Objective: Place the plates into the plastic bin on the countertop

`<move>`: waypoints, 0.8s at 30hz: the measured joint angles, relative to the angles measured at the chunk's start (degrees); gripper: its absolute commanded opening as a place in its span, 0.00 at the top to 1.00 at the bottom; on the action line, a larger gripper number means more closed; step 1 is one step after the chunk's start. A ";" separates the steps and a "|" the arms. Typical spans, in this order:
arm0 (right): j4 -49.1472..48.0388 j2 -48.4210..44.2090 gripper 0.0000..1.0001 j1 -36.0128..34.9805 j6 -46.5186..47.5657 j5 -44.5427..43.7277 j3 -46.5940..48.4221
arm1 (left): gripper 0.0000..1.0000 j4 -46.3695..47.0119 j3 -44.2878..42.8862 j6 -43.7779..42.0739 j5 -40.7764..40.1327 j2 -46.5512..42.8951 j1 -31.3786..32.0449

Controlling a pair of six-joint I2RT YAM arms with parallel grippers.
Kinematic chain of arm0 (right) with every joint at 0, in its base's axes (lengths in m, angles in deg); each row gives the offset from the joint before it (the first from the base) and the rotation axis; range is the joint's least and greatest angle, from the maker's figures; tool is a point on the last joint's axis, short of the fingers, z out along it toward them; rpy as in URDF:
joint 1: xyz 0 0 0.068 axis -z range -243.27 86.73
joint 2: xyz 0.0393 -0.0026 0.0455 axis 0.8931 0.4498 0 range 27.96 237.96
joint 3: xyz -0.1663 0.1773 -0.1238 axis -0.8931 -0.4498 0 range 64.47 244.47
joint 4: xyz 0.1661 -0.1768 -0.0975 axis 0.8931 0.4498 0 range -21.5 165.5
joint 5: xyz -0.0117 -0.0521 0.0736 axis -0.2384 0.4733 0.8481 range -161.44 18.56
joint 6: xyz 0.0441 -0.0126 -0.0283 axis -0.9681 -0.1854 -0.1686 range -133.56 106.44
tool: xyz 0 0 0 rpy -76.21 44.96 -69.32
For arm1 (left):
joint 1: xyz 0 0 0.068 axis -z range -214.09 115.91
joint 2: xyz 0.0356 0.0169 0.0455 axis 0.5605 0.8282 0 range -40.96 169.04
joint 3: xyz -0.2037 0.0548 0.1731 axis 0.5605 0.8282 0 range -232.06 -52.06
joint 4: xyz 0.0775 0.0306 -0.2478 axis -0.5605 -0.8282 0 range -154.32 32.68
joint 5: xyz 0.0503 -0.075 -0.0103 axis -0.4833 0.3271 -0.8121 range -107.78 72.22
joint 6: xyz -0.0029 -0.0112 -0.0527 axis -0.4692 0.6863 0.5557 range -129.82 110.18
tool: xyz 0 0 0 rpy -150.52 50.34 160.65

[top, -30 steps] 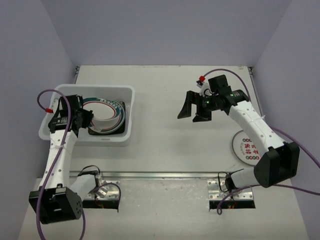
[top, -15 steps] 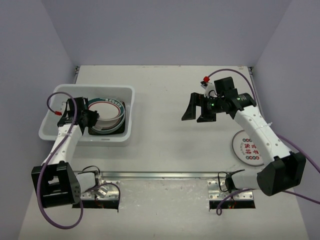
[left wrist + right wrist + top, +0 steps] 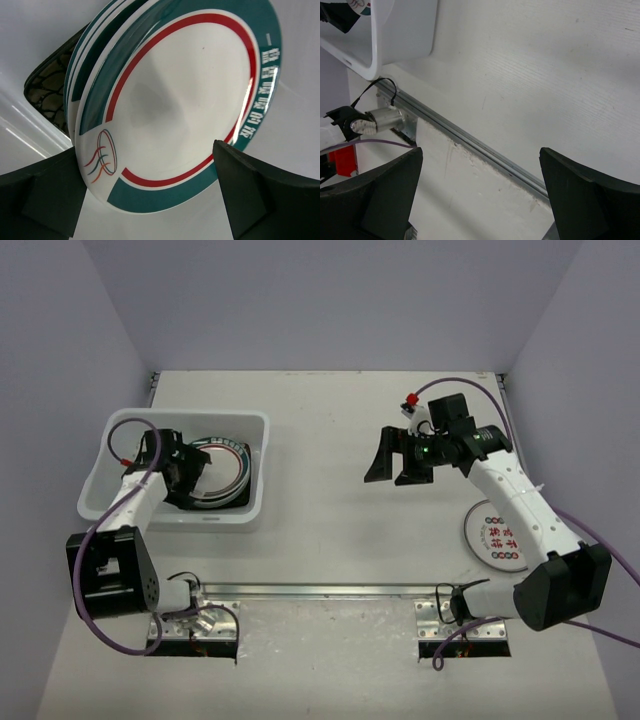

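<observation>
While the left claw (image 3: 178,468) is held down inside the white translucent plastic bin (image 3: 200,417), with its rounded corners and flared rim, its black fingers (image 3: 40,200) are seen spread wide. Between them a round glossy white plate with a teal rim band and a red ring (image 3: 180,105) is framed, tilted and leaned on more banded plates of the same kind. Whether the pads are pressed to its rim cannot be told. Behind the stack, a square black plate with a pale pattern (image 3: 47,85) is glimpsed against the bin wall. Over on the right, the right claw (image 3: 392,462) is held wide open and empty above the matte off-white tabletop (image 3: 330,440). A round white plate with red characters (image 3: 497,537) is seen lying flat on the tabletop, beside the right arm and well apart from the bin. A metal rail (image 3: 320,590) is seen along the near edge.
</observation>
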 measured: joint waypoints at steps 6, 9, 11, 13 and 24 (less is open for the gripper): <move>0.14 0.91 0.01 0.07 0.03 -0.12 2.06 | 0.00 -8.97 -10.52 -6.68 -2.62 8.03 0.07; 1.15 1.50 0.01 0.40 0.39 -0.47 4.34 | 0.00 -12.52 -12.28 -9.70 -3.61 8.30 0.13; 1.96 1.94 0.01 0.64 0.87 -0.83 6.59 | 0.00 -14.34 -12.91 -11.46 -3.63 8.15 0.16; 2.46 2.28 0.01 0.80 1.38 -1.16 8.71 | 0.00 -15.68 -13.38 -13.20 -3.22 8.08 0.24; 5.93 3.27 0.01 1.14 1.84 -4.67 19.47 | 0.00 -16.04 -16.44 -22.22 6.52 -2.72 9.50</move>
